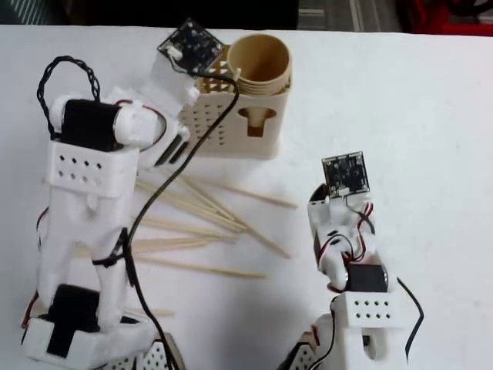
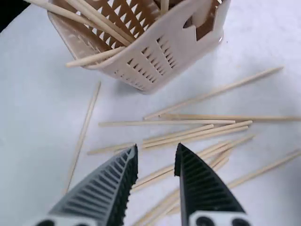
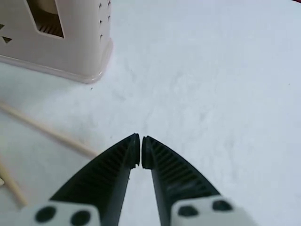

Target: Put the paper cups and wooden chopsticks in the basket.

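The desk (image 1: 431, 116) was white and evenly lit — shadows faint. Beyond its far edge the room lay dark, a red object (image 1: 451, 14) at the right.

This looks to me like a robotics lab or a maker's workspace. I'm working over a plain white bench (image 1: 416, 108) that carries two small arms of white printed plastic, the left arm (image 1: 85, 177) and the right arm (image 1: 362, 308). Loose black cables (image 1: 65, 69) and bare camera circuit boards (image 1: 190, 45) sit exposed at their wrists. The room beyond the bench's far edge is dark.
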You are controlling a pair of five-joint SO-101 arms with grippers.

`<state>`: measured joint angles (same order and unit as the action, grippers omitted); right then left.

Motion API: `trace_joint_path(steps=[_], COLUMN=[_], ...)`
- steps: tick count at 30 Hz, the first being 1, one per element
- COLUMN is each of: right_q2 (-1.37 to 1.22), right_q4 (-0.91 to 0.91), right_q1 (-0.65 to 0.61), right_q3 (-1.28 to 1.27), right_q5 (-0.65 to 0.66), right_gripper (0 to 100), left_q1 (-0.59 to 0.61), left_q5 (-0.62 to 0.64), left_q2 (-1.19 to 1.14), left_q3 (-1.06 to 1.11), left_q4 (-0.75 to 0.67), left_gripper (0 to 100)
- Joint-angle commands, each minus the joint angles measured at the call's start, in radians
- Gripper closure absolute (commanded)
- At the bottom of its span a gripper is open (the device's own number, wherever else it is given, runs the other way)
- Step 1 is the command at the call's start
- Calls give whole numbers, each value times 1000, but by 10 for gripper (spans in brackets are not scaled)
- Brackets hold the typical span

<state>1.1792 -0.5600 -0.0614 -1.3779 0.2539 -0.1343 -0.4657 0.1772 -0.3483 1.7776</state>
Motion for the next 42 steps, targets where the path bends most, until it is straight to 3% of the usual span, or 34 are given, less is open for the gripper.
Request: trace_joint_path(steps=[1,10,20,23,33,38,42], right_q2=[13,13,16,13,13,13,13], right_q4=[15,19,19,19,19,19,19], right_q1=[-8,-8,-8,-8,-8,-7,-7], right_q3=[9,9,9,9,9,9,9], right_q5=[9,9,26,37,41,41,41], right_gripper=[978,978,978,978,978,978,978], left_q1=[-1,39,38,41,39,64,94], left_q5=[-28,-227,-419,-427,-433,-436,-436], left_q2=[114,395,407,406,394,217,42], left_q3=[123,684,1145,1231,1338,1303,1204], left_q4=[-15,-236,-457,-540,-675,-766,-741], left_gripper=[861,844,816,816,816,819,821])
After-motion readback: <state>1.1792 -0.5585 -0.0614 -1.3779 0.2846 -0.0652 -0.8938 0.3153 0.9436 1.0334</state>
